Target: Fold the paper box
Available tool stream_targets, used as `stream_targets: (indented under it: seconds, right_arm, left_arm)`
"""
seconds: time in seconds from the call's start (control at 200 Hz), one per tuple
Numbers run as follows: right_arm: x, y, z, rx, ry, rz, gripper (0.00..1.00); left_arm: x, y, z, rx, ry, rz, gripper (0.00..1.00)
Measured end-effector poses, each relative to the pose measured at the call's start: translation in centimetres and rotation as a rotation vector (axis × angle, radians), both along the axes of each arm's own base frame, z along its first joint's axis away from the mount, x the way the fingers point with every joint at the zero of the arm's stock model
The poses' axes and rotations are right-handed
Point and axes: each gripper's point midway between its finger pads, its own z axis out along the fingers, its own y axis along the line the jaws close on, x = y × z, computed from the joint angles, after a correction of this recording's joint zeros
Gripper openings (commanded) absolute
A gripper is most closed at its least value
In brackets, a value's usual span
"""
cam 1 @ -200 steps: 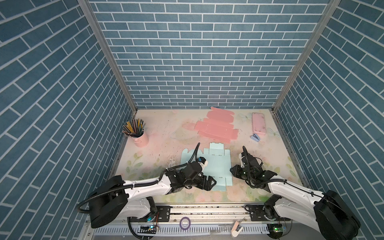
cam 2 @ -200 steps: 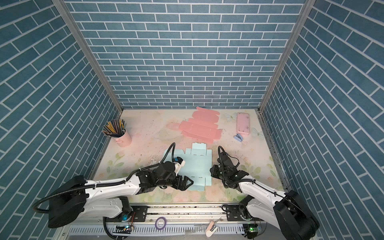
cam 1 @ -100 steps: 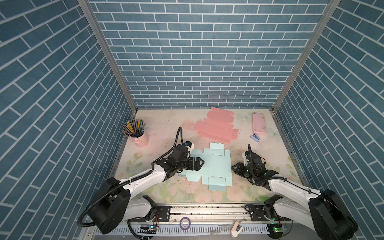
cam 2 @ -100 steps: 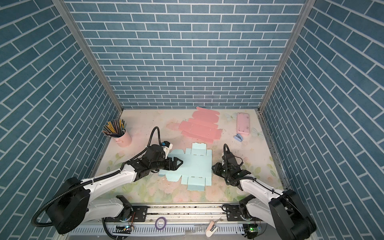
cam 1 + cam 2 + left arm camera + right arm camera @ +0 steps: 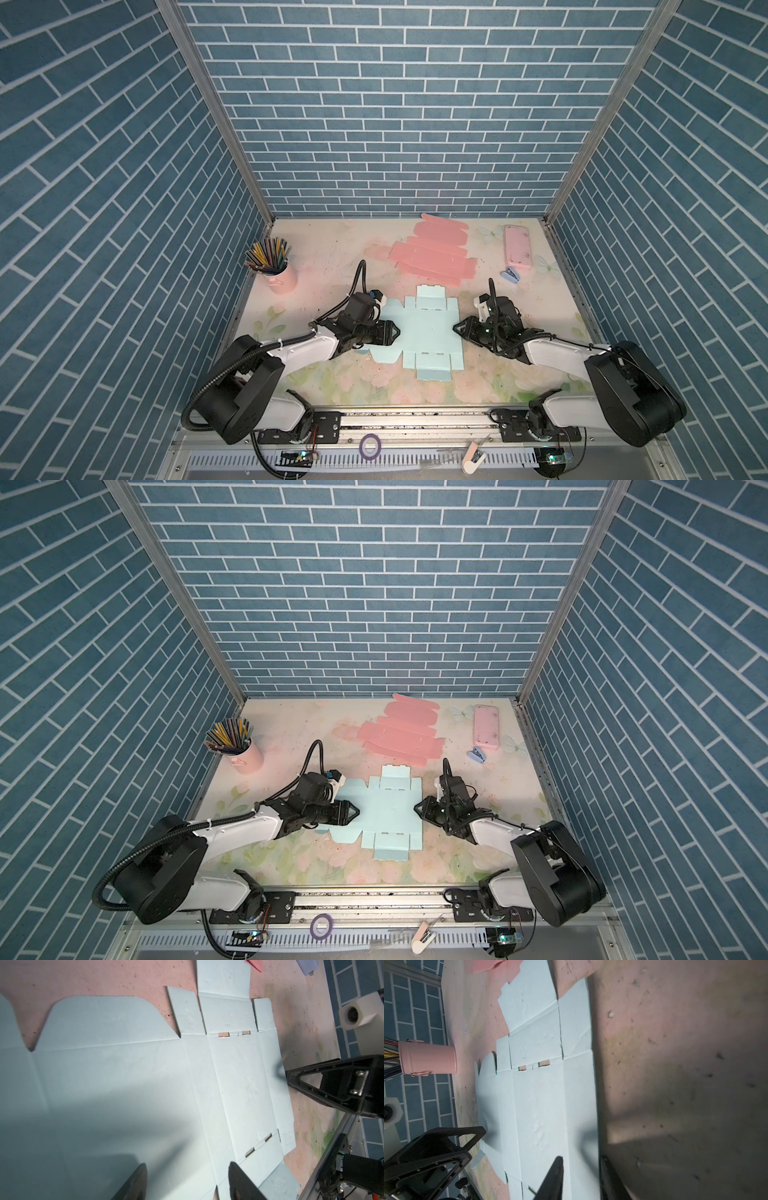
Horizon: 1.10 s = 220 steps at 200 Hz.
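A light blue paper box (image 5: 424, 332), unfolded into a flat die-cut blank, is seen lying flat near the middle of the floral-printed desk (image 5: 332, 249) in both top views, its creases scored but none of its panels raised. Its tabs and flaps are spread toward the back and front of the desk, and two rounded flaps are turned toward the left arm.

The left gripper (image 5: 397, 332) is held low over the blank's left-hand panel. In the left wrist view its fingers (image 5: 135, 1182) are shown parted above the blue sheet, with nothing caught between them. The right gripper (image 5: 455, 327) is placed at the blank's right edge, its tips pointed inward. In the right wrist view its fingers (image 5: 554, 1178) are shown a little apart and released, one over the paper and one over the bare desk, so that the edge of the sheet is straddled but not pinched.

Behind the blue blank, a pink box blank (image 5: 432, 257) is laid flat as well, just clear of it. A pink cup of coloured pencils (image 5: 282, 276) is stood near the left wall. A pink oblong case (image 5: 517, 247) and a small blue clip (image 5: 510, 274) are placed at the back right, well apart from the grippers. A purple tape roll (image 5: 370, 445) is seen on the front rail.
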Motion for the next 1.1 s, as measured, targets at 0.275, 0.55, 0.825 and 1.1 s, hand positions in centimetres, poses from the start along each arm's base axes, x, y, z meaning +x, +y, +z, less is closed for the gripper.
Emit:
stream_targets:
  seconds: [0.275,0.55,0.825,1.1]
  right_arm:
    - [0.6,1.0,1.3,0.058,-0.05,0.027,0.3]
    - [1.4,2.0,3.2,0.127,-0.117,0.049,0.3]
    - [1.4,2.0,3.1,0.123,-0.114,0.048,0.22]
    - [1.4,2.0,2.1,0.111,-0.089,0.047,0.19]
  left_arm:
    - [0.2,0.2,-1.0,0.012,0.016,0.007,0.6]
    - [0.8,-0.1,-1.1,-0.003,-0.007,0.008,0.6]
    - [0.8,-0.1,-1.1,-0.006,-0.011,0.008,0.6]
    - [0.7,-0.2,-1.0,-0.017,-0.012,0.003,0.6]
